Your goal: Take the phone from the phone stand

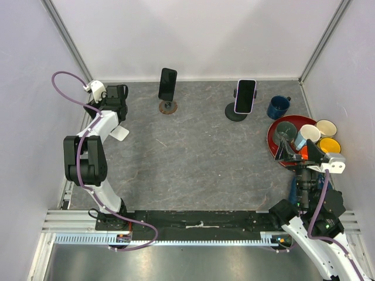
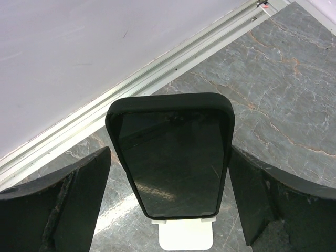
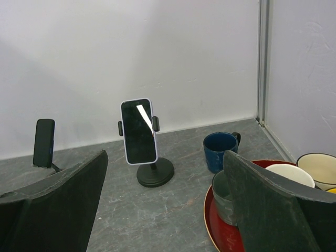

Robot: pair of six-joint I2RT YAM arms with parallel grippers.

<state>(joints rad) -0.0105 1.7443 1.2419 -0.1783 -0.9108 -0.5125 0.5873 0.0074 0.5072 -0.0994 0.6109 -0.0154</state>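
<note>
The grasp is being lined up. The left tool [image 2: 169,202] is held fully open with nothing gripped. Its fingers are set either side of the black phone [image 2: 170,134], apart from its edges. That phone is leaned on a small white stand [image 2: 186,237] near the left wall of the desk [image 2: 283,79]. Next, the fingers would need to be closed on the long edges and the phone lifted clear of the stand's lip. The light stand may be dragged along. The right tool [image 3: 165,178] is likewise spread wide and empty, well apart from the work. Three phones on three stands are counted: this one, a second black phone [image 1: 167,84] and a pale-cased phone [image 1: 245,95]. One blue mug [image 1: 278,107] is stood near a red tray [image 1: 271,139] of cups.
</note>
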